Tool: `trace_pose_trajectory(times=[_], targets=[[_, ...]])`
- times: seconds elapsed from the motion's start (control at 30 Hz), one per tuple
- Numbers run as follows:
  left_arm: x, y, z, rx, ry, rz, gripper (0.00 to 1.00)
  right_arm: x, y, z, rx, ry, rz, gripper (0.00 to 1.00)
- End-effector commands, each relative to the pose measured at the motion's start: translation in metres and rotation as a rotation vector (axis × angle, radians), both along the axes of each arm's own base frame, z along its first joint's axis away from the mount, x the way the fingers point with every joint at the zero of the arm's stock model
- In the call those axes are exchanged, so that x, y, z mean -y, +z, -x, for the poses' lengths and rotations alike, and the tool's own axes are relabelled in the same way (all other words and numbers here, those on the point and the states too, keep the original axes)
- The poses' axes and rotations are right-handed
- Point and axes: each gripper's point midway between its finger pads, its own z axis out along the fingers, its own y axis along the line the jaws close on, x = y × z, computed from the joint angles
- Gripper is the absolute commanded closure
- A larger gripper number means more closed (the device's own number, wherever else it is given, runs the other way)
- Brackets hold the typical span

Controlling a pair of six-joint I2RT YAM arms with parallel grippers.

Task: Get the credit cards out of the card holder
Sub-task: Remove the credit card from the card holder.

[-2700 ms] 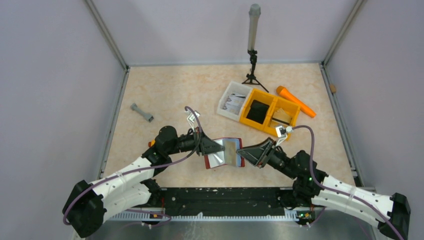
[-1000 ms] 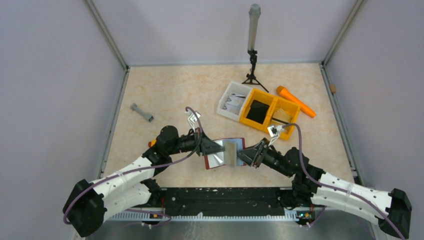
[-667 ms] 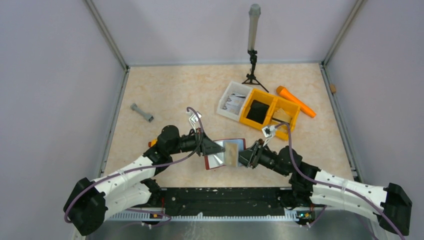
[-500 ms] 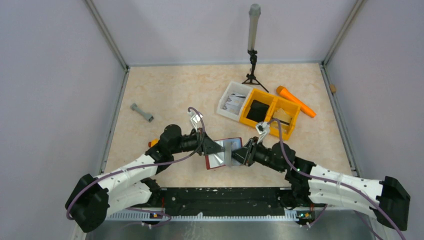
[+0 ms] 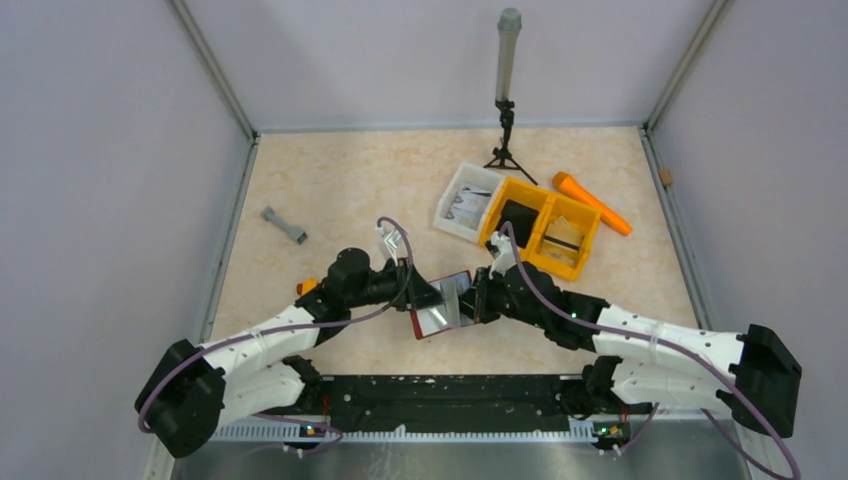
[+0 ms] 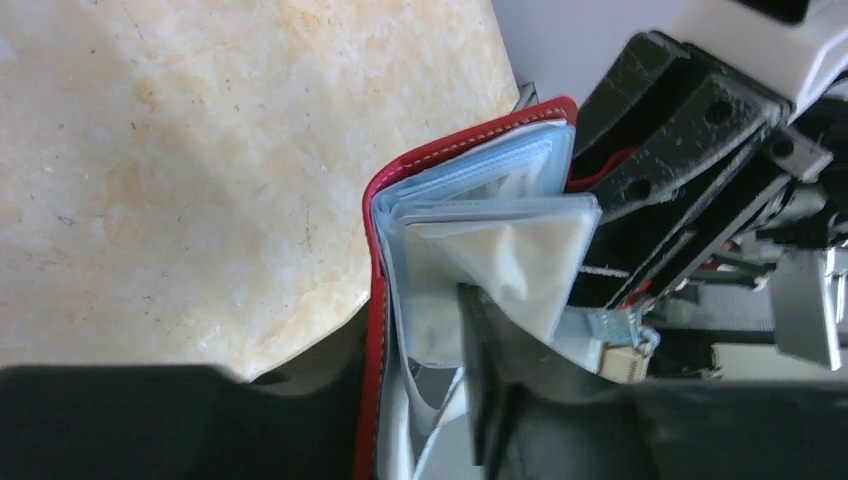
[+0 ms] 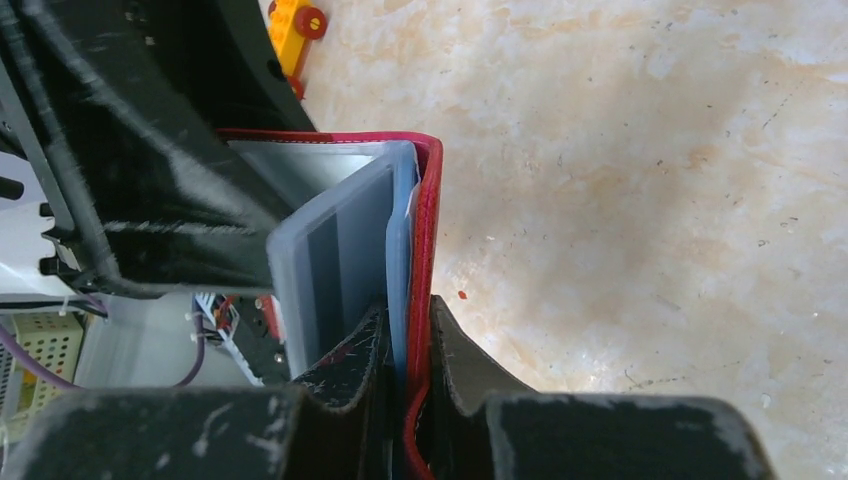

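Between the arms, clamping the holder (image 5: 435,320) from the right side. Releasing sleeves (image 6: 480,250) with left gripper (image 5: 436,297), squeezing red cover (image 7: 428,230) with right gripper (image 5: 470,300).

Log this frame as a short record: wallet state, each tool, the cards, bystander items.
card holder: open, held by the right tool, clear sleeves fanned
left tool: opening on the card holder, across cover and sleeves
right tool: shut on the red cover edge
credit cards: pale faces inside sleeves; none seen out
nearby: yellow bin, white tray, both untouched
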Motion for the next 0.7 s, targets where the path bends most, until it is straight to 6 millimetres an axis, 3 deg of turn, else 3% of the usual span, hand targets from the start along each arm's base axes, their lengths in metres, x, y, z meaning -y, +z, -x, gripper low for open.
trace_pose_trajectory(times=[0.0,0.1,0.23,0.67], targets=[[0.007,0.042,0.011,0.120,-0.069,0.106,0.53,-0.009,0.037,-0.006,0.051,-0.014,-0.091,1.00],[0.003,0.047,0.015,0.142,-0.069,0.127,0.24,-0.006,0.035,-0.005,0.036,-0.022,-0.107,1.00],[0.000,0.051,0.019,0.150,-0.062,0.145,0.02,-0.006,0.031,-0.005,0.022,-0.029,-0.106,1.00],[0.003,0.022,0.002,0.093,0.002,-0.031,0.01,-0.015,0.018,-0.012,0.009,-0.034,-0.062,1.00]])
